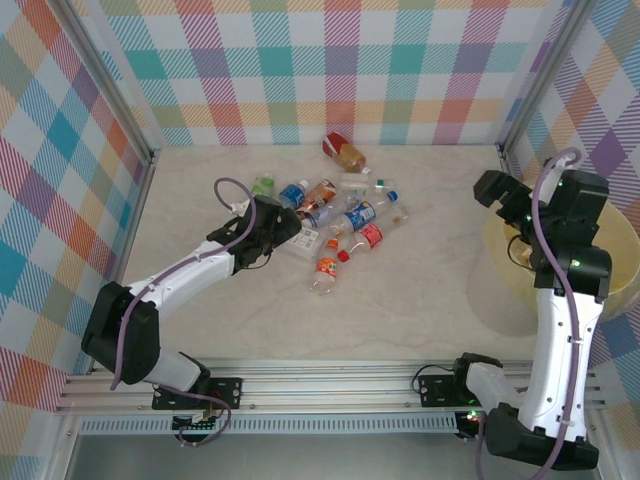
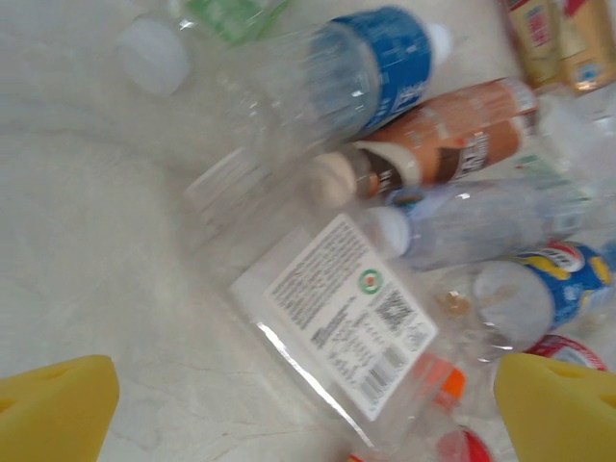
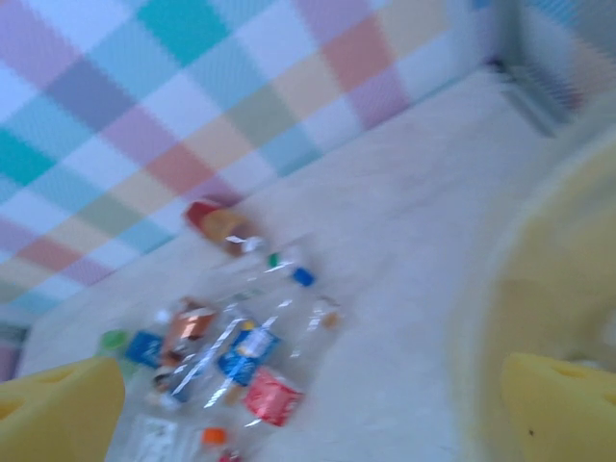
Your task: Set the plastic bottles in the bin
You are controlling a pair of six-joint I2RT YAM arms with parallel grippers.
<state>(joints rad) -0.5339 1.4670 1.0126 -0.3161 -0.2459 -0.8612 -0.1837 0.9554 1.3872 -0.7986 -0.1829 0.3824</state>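
Several small plastic bottles (image 1: 340, 212) lie in a heap mid-table, with red, blue, orange and white labels. A larger bottle with brown liquid (image 1: 345, 152) lies behind the heap. My left gripper (image 1: 290, 230) is open at the heap's left edge. Its yellow fingertips (image 2: 53, 409) straddle a clear bottle with a white printed label (image 2: 337, 322) without touching it. My right gripper (image 1: 490, 190) hangs open and empty over the left rim of the pale-yellow bin (image 1: 622, 262). In the blurred right wrist view, the bin's rim (image 3: 539, 241) curves along the right and the bottles (image 3: 231, 337) lie far off.
Checked walls and metal posts enclose the table on three sides. Bare tabletop (image 1: 420, 290) stretches between the heap and the bin. A green-labelled bottle (image 1: 263, 185) lies at the heap's far left. The right arm (image 1: 560, 330) covers much of the bin.
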